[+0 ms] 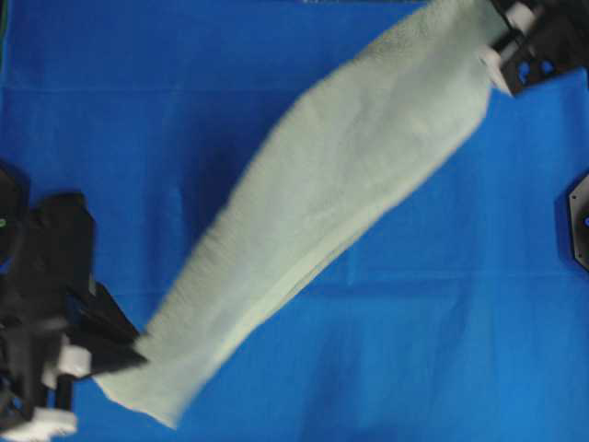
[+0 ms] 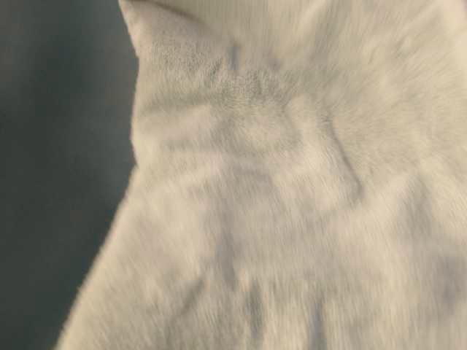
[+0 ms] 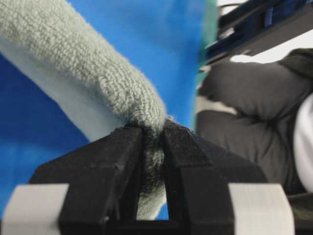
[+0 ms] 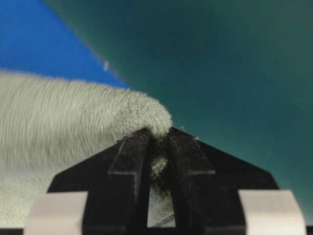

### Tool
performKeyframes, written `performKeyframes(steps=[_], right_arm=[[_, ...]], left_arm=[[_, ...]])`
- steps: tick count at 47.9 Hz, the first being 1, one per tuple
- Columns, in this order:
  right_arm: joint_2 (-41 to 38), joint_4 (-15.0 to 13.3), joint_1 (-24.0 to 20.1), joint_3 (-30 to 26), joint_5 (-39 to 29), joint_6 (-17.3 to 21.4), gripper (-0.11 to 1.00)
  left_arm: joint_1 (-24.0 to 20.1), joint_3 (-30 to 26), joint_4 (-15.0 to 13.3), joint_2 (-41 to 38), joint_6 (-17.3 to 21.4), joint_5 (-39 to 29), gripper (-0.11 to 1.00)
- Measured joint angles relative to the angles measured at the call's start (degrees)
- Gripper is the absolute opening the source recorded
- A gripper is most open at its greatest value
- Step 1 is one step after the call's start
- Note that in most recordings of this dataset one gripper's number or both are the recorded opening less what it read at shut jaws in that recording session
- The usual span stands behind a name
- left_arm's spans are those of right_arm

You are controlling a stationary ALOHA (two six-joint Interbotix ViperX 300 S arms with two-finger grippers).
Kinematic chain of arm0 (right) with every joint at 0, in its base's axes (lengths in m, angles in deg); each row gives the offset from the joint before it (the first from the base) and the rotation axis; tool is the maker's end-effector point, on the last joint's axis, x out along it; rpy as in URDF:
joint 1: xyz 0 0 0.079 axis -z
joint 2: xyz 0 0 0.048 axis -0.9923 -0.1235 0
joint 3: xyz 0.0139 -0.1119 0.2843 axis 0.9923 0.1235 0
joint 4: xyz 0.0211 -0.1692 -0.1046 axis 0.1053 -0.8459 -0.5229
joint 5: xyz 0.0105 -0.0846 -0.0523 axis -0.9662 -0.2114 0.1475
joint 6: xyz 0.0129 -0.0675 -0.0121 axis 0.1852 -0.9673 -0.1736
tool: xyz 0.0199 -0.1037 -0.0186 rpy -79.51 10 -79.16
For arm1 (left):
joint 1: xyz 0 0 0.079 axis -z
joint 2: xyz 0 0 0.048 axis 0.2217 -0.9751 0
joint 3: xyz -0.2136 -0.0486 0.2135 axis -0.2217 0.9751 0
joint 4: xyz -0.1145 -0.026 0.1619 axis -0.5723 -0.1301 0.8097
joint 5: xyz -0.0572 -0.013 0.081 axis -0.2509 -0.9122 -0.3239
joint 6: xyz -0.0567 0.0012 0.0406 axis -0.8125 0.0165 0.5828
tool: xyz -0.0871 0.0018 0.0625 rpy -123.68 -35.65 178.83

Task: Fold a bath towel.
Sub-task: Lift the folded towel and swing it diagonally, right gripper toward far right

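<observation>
A: Where is the towel (image 1: 322,212) now?

B: Strung in a long band across the blue cloth (image 1: 442,350), from the lower left to the upper right in the overhead view; it looks lifted rather than lying flat, though I cannot tell how much of it touches the surface.

A: And who holds it?

B: Both; the left gripper (image 3: 153,134) is clamped on a bunched end, terry squeezed between the jaws; the right gripper (image 4: 157,139) is pinched on the far end in the same way.

A: So what does the step ask for?

B: My guess is a carry or a stretch before laying it down; keep the two ends level and the band taut enough not to twist; set one long edge down first, then lower the rest so no pleat gets trapped; both grips sit close to the very end of the cloth, so a hard pull could tug it free.

A: Anything in the way?

B: Little; a dark fixture (image 1: 578,221) sits at the right edge overhead, well apart from the towel; the left wrist view shows a dark shape and frame bars beyond the surface, too blurred to name; the table-level view is filled by towel, so nothing past it can be checked there.
</observation>
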Motion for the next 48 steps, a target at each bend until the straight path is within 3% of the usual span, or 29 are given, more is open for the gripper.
performKeyframes(steps=[9, 22, 32, 38, 44, 48], right_arm=[[-4.5, -0.1, 7.4, -2.2, 7.6, -1.8, 0.13], [-2.2, 0.1, 6.5, -1.7, 6.1, -1.8, 0.13], [7.9, 0.4, -2.1, 0.5, -4.4, -1.4, 0.13], [13.6, 1.5, -10.5, 0.7, -14.5, -0.9, 0.13], [16.0, 1.7, -19.4, 0.7, -24.6, 1.7, 0.13], [15.6, 1.3, -22.8, 0.7, -29.1, 3.2, 0.13]], left_arm=[[1.3, -5.9, 1.2, -6.4, 0.6, 1.6, 0.1], [1.4, -9.4, 1.8, -9.7, 1.1, 1.9, 0.1], [1.4, -15.1, 2.9, -15.0, 2.1, 2.4, 0.1], [1.5, -21.7, 3.7, -20.1, 4.6, 2.3, 0.1], [2.0, -26.9, 3.9, -24.1, 6.8, 1.4, 0.1], [2.4, -27.7, 3.9, -24.6, 6.5, 0.3, 0.1]])
